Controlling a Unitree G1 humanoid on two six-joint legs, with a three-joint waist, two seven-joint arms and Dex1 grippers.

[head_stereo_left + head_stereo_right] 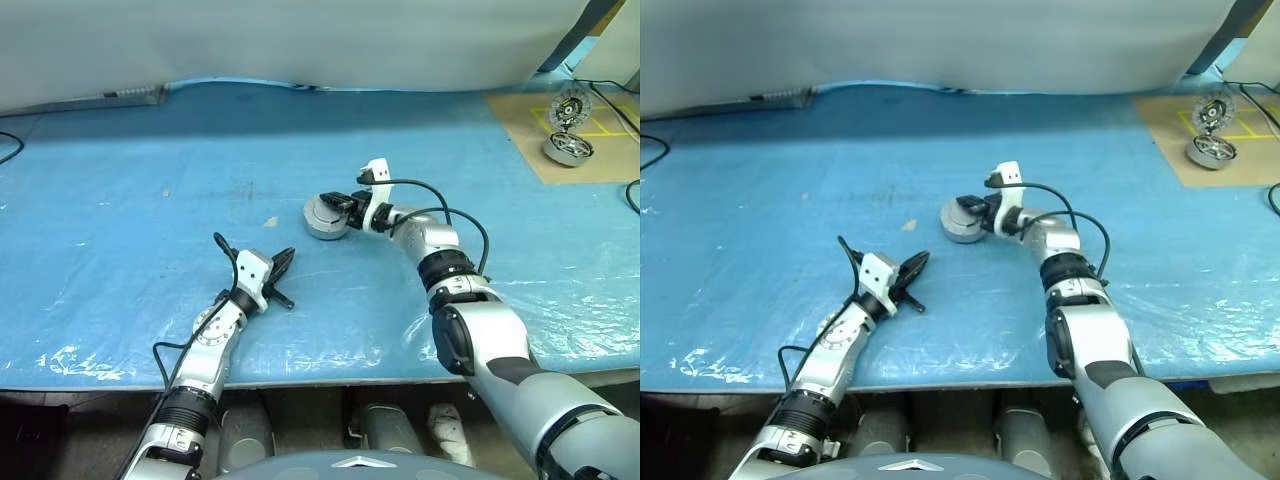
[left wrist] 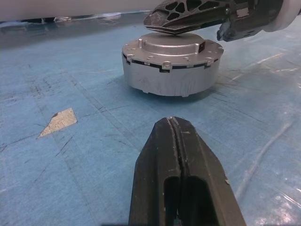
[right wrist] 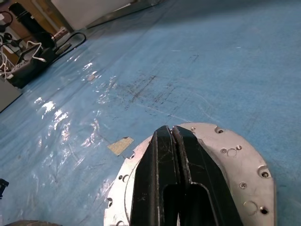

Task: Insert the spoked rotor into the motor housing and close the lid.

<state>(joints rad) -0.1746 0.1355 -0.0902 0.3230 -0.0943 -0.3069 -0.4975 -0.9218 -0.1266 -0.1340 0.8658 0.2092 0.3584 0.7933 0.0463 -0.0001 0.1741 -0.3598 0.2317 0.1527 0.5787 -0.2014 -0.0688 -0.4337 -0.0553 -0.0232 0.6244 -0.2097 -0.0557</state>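
Observation:
The motor housing [image 1: 322, 228] stands mid-table as a low silver drum [image 2: 169, 77]. The lid [image 2: 164, 47] lies flat on top of it, its screw-holed rim [image 3: 235, 155] showing in the right wrist view. The spoked rotor is hidden. My right gripper [image 1: 328, 205] is shut and empty, reaching in from the right with its fingertips [image 3: 162, 141] over the middle of the lid; whether they touch it I cannot tell. My left gripper [image 1: 289, 256] is shut and empty, low over the table a short way in front of the housing and pointing at it [image 2: 175, 122].
A blue plastic sheet [image 1: 120, 250] covers the table. A small tan scrap [image 1: 270, 222] lies left of the housing. At the far right a brown board [image 1: 530, 130] carries two small round metal parts [image 1: 567, 149]. Cables run along the right edge, and a pale cloth hangs behind.

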